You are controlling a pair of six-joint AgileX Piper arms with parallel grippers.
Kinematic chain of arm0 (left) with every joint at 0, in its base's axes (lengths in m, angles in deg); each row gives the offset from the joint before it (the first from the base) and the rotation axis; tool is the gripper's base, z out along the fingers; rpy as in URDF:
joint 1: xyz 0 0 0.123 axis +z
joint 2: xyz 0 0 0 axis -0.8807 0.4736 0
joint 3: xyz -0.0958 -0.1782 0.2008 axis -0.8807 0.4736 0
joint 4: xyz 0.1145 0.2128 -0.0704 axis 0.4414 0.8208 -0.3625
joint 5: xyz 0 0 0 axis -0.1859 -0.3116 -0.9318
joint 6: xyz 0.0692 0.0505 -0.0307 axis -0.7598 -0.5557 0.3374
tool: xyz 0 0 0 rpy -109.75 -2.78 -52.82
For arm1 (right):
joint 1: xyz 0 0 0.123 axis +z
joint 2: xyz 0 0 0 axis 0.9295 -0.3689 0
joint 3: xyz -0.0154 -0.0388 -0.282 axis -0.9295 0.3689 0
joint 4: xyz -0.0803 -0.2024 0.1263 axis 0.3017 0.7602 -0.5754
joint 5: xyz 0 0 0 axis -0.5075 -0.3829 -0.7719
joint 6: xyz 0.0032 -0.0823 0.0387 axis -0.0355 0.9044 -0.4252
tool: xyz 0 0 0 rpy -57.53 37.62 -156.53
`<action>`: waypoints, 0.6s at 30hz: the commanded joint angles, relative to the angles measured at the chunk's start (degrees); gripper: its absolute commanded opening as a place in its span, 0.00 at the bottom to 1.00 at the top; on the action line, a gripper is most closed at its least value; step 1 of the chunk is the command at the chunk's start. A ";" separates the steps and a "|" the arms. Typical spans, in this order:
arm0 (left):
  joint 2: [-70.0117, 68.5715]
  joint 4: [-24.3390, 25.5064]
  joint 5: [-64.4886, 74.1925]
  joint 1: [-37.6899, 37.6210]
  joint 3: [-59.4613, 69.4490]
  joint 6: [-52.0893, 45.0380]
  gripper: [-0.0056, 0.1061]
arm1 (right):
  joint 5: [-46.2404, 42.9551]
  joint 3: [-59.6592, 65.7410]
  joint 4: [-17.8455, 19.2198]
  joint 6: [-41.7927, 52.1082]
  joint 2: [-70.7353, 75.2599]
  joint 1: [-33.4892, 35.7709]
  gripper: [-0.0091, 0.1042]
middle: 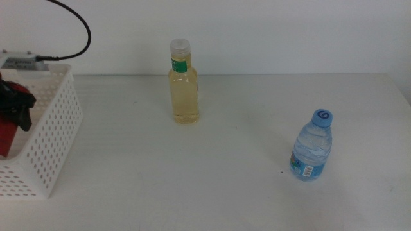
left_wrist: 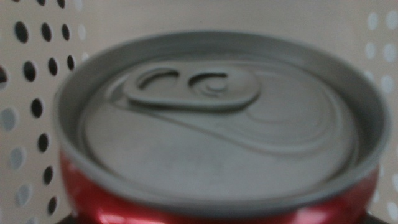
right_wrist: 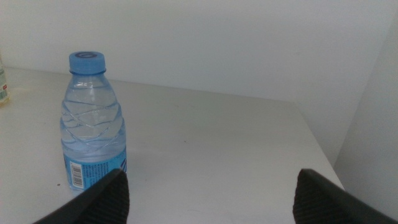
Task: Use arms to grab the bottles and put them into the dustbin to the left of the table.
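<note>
Soda can [left_wrist: 217,130], red with a grey lid, held by the left pincer [middle: 18,106] inside the white perforated basket [middle: 54,135] at the worktop's left edge; its jaws are parted around the can. Right pincer [right_wrist: 208,193], spread and empty, waits near the blue-capped water bottle [right_wrist: 93,124]. Yellow bottle [middle: 183,83] stands well apart. Risk: dropped from height, the can may bounce or tip. Worktop [middle: 212,160] white, matte; wall plain.
</note>
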 commanded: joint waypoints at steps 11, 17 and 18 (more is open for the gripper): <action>-0.44 -2.42 -1.19 -0.04 -2.28 0.33 0.18 | -4.33 -0.44 0.82 0.69 1.57 -0.29 0.82; -0.06 -2.16 -0.53 -0.04 -2.28 0.22 0.76 | -4.33 -0.44 0.82 0.69 1.57 -0.29 0.82; -0.06 -2.16 -0.25 -0.04 -2.28 0.14 0.83 | -4.33 -0.44 0.82 0.69 1.57 -0.29 0.82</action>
